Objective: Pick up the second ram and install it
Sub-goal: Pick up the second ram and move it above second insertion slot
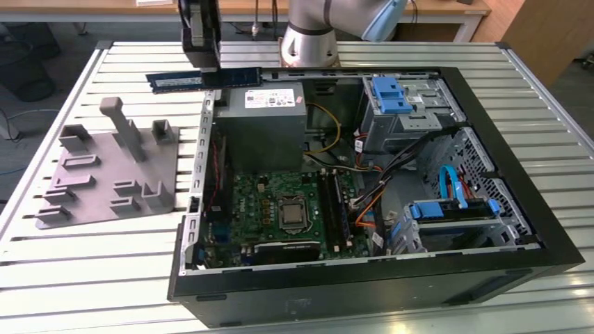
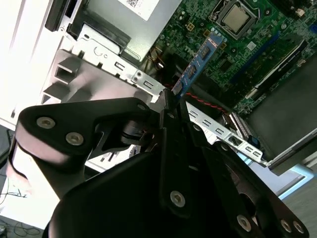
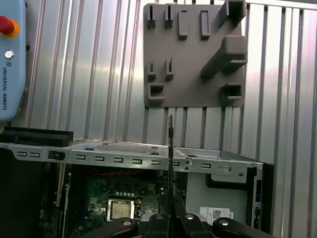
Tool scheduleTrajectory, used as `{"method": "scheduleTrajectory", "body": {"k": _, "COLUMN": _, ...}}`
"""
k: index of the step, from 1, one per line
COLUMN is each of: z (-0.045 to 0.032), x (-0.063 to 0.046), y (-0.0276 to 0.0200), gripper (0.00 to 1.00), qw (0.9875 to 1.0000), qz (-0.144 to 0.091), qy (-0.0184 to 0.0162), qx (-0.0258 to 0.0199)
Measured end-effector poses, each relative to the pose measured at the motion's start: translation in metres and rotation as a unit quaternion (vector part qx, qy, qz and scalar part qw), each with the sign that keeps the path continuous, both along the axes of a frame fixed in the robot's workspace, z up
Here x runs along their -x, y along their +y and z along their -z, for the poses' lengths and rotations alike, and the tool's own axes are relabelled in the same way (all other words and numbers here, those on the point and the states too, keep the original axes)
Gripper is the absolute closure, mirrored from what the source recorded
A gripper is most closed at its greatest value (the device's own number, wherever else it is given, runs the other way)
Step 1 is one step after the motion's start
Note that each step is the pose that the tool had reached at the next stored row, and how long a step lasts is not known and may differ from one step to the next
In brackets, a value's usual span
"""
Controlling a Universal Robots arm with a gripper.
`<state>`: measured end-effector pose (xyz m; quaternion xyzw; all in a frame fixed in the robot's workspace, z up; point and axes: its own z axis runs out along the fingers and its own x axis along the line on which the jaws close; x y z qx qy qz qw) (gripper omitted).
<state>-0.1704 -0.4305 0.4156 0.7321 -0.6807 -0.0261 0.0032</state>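
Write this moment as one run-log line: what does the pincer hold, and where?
pincer: shut on second ram | ram: held level, crossing rim of open case | installed: not yet

The pincer [image 1: 205, 67] clamps a blue memory stick [image 1: 172, 82] at its middle, held level. Just beneath the pincer is the open computer case [image 1: 371, 289]. A grey rack [image 1: 111, 174] stands apart from it on the desk [image 1: 93, 257].

The second ram [image 1: 199, 80], a long, narrow blue stick carrying black chips and a small white label, is hanging level and on edge, pinched in the tool [image 1: 203, 69], above the open computer case's [image 1: 371, 296] far rim toward the exterior view's left.
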Motion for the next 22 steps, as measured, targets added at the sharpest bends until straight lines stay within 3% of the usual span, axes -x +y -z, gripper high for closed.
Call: {"method": "scheduleTrajectory", "body": {"k": 22, "z": 0.0017, "x": -0.054, "y": 0.0, "gripper": 0.86, "qw": 1.0, "qz": 0.0, "qy": 0.0, "qx": 0.0}}
